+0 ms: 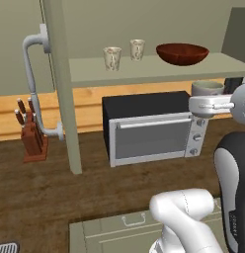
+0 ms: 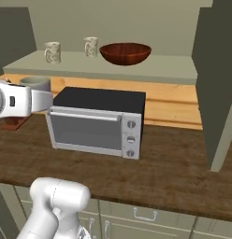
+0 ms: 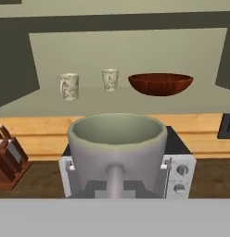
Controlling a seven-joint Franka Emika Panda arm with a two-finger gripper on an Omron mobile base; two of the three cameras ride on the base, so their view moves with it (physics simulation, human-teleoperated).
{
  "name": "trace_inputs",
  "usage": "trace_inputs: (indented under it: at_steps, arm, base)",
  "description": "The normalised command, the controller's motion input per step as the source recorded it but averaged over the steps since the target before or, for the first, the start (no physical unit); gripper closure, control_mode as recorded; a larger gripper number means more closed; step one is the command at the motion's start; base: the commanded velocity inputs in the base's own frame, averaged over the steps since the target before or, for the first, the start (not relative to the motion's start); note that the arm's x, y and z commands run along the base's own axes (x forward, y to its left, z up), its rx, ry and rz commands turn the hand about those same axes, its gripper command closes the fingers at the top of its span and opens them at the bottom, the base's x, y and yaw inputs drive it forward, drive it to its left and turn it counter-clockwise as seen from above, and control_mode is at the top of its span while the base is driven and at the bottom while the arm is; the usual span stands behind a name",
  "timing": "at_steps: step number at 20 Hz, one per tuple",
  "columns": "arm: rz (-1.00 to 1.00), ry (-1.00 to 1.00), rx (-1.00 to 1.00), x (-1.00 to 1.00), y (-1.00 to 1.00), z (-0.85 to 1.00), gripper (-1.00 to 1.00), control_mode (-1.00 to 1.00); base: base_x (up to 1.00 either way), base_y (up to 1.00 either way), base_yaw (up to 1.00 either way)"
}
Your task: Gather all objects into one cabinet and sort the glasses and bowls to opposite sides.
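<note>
My gripper (image 3: 115, 172) is shut on the near-side handle of the pale grey-green bowl (image 3: 118, 143), one finger on each side of it. I hold the bowl (image 1: 207, 88) upright over the toaster oven, below and in front of the open cabinet's shelf (image 1: 159, 70). On that shelf stand two cream speckled glasses (image 1: 112, 58) (image 1: 137, 49) toward the left. The wide dark red-brown bowl (image 1: 182, 53) sits to their right. The right base view shows the held bowl (image 2: 36, 83) at the far left, under the shelf (image 2: 155, 69) with the glasses (image 2: 52, 52) (image 2: 91, 46) and red-brown bowl (image 2: 125, 52).
A silver and black toaster oven (image 1: 149, 129) stands on the wooden counter beneath the bowl. The cabinet door (image 1: 62, 84) hangs open at the left with its curved grey handle (image 1: 33, 84). A knife block (image 1: 31, 134) stands at the far left. Another open door (image 2: 216, 84) is at the right.
</note>
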Motion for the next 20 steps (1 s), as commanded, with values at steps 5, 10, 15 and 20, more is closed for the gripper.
trace_inputs:
  at_steps: [5, 10, 15, 20]
  arm:
    - [0.00, 0.00, 0.00, 0.00, 0.00, 0.00, 1.00, 1.00]
    - [0.00, 0.00, 0.00, 0.10, 0.06, 0.00, 1.00, -1.00]
    - [0.00, 0.00, 0.00, 0.54, 0.47, 0.00, 1.00, -1.00]
    - [0.00, -0.01, 0.05, 0.61, 0.14, 0.13, 1.00, -1.00]
  base:
    - [0.53, 0.16, 0.01]
    - [0.45, 0.17, 0.00]
    - [0.00, 0.00, 0.00]
    - [0.00, 0.00, 0.00]
